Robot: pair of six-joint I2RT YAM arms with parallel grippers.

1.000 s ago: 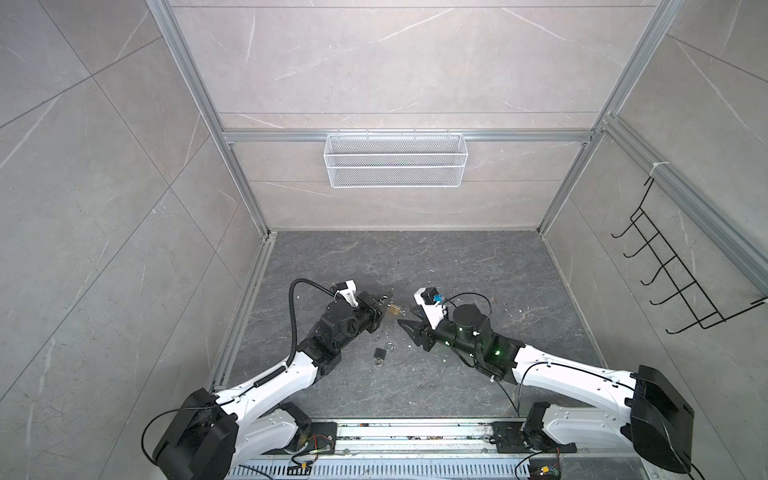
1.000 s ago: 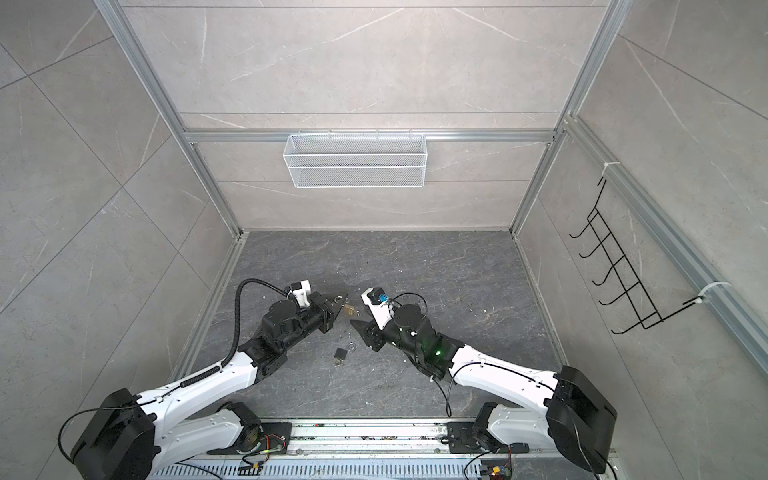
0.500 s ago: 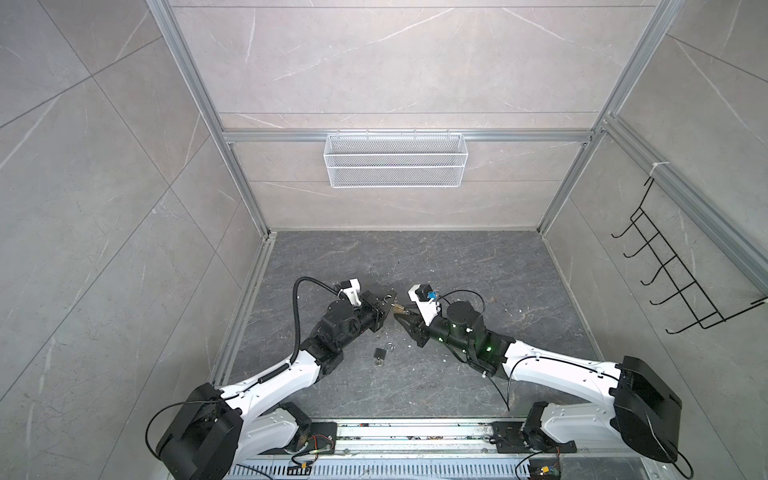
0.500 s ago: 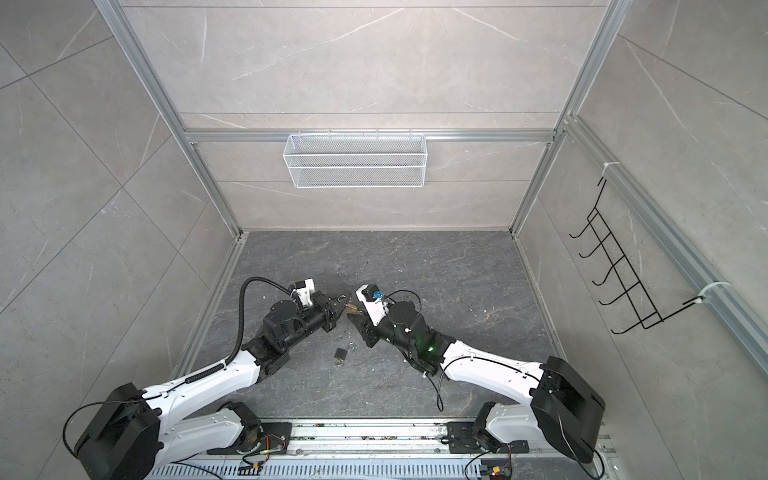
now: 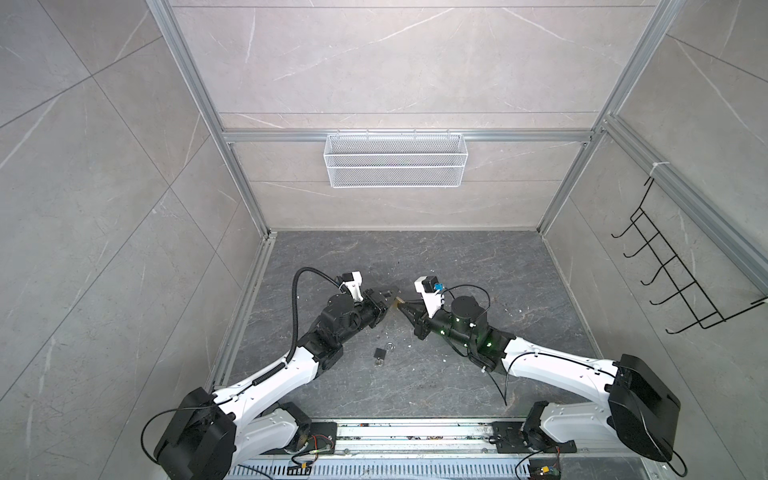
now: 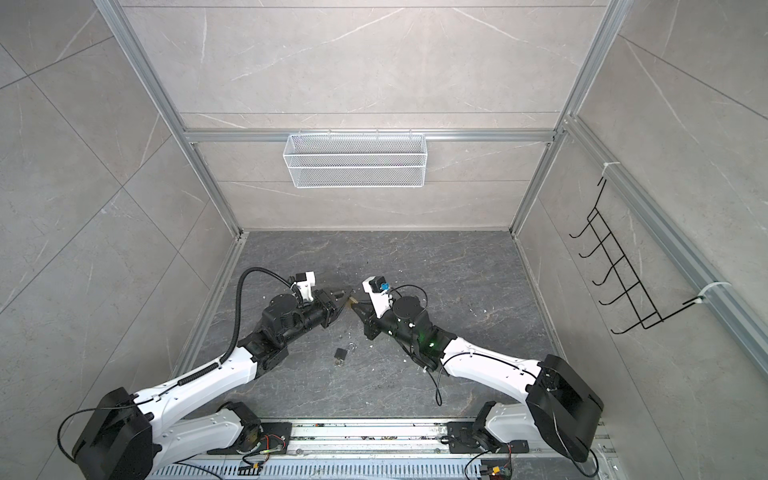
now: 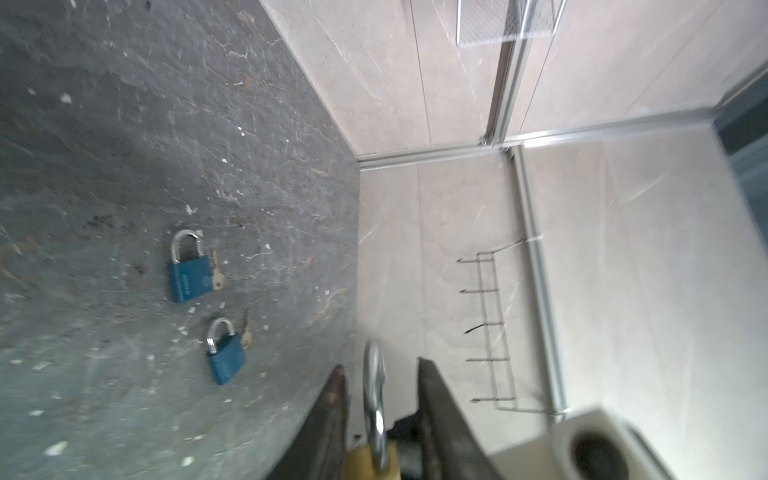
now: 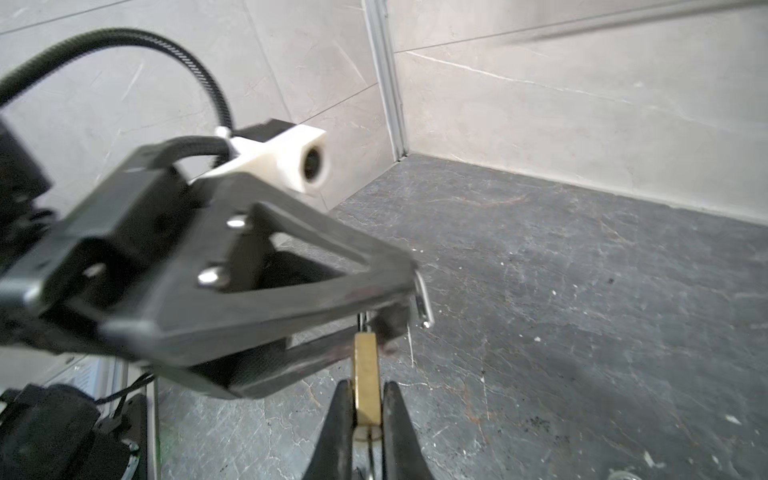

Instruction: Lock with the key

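Nearest the rail (image 5: pixel 415 433) at the bottom of both top views, a small dark padlock (image 5: pixel 379 353) lies on the grey floor (image 5: pixel 457 270). It sits just below centre, well apart from both arms. Above it, at mid-frame, the two arms meet tip to tip.

The right gripper (image 8: pixel 365 384) is closed onto the brass padlock (image 8: pixel 365 361), with one finger against each flat face at the lower centre of the right wrist view. The lock is therefore off the floor and carried by that arm alone. A pale round shape (image 8: pixel 368 434) under the body, between those fingers, may be the key's head, but it is too blurred to tell.

From that grip the lock's long axis runs straight toward the other arm, body first and then the shackle (image 7: pixel 372 390). The shackle rises at the lower centre of the left wrist view. The left gripper (image 7: pixel 380 365) straddles it with jaws parted and a gap on either side, gripping nothing. In a top view the brass padlock (image 5: pixel 400 300) shows as a small yellow spot between the two tips.

So the shackle end points at the left arm, which is the nearer one to it. The base, where a keyhole would be, sits inside the right grip. I judge that the coming move must act along this axis, pressing the shackle toward the body, and that any sideways offset would skew it.
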